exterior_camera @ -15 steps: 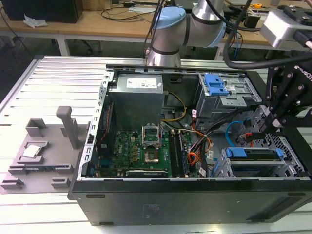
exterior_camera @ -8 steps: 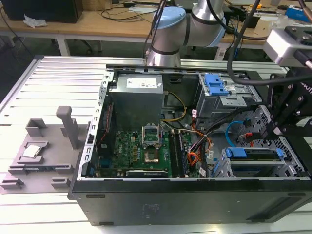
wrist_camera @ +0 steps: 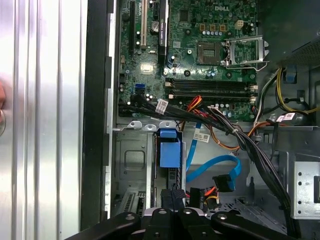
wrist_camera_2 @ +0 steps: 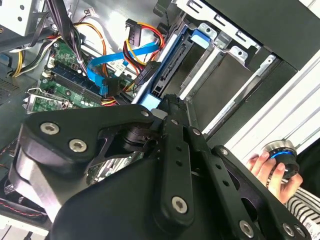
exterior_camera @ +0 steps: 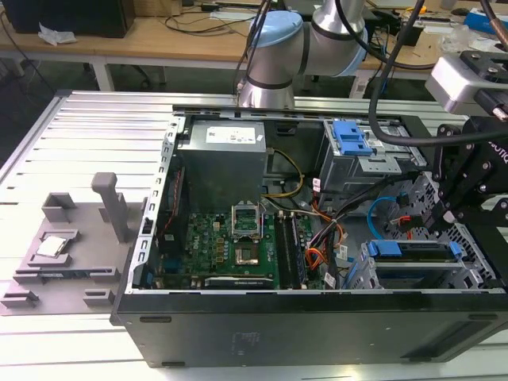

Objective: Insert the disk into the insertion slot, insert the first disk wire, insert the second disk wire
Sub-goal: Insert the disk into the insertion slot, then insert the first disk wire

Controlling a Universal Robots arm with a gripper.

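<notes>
case: the open computer case (exterior_camera: pixel 238 333) is lying on the counter (exterior_camera: pixel 87 127), board facing up.
wire 1: the first disk wire (wrist_camera_2: pixel 150 35) is trailing between board and cage. I cannot tell whether its plug is seated.
wire 2: the second disk wire (wrist_camera: pixel 220 160) is looping loose just beside the disk, its plug hanging apart from it.
disk: the disk (exterior_camera: pixel 413 254) is sitting in the insertion slot (exterior_camera: pixel 474 252), toward the exterior view's right, looking nearly home.
tool: the tool (wrist_camera: pixel 173 194) is resting at the disk's end, fingers together, nothing between them.
step: seating the disk, I judge. This is calling for a straight, centred push along the bay, keeping both wires clear of the blue frame.
</notes>
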